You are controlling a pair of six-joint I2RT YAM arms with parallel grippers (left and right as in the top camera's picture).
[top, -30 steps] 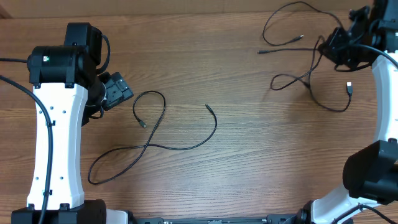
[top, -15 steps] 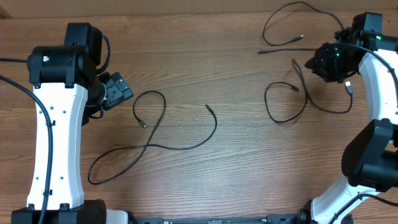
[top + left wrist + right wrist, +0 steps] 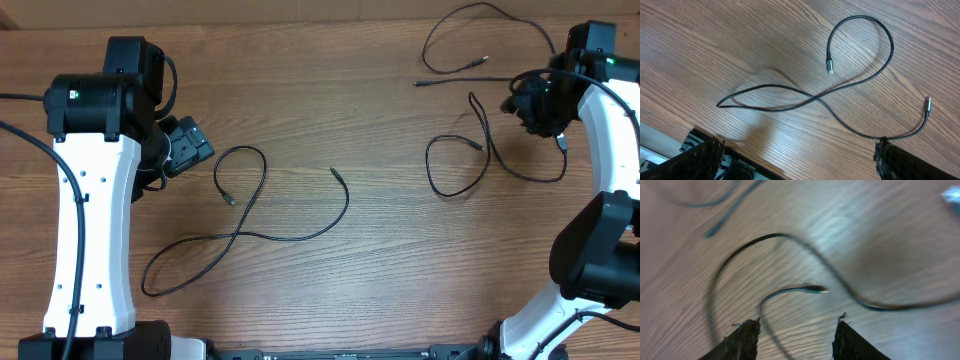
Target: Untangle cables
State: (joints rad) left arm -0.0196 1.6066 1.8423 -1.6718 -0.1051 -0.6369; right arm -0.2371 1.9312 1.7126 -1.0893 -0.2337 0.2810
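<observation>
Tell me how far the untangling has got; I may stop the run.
Done: the mid-table cable lies alone. In hand: nothing; the right gripper hangs open by the right-hand loops. Left: those loops cross, and the top-right cable runs under the right arm, so whether it's free is unclear.

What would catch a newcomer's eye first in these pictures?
The long black cable crossing itself in a loose figure of eight on the table, left of centre, stands out first. At the far right, another looped cable lies below the open right hand, and a third cable curls near the top edge.
</observation>
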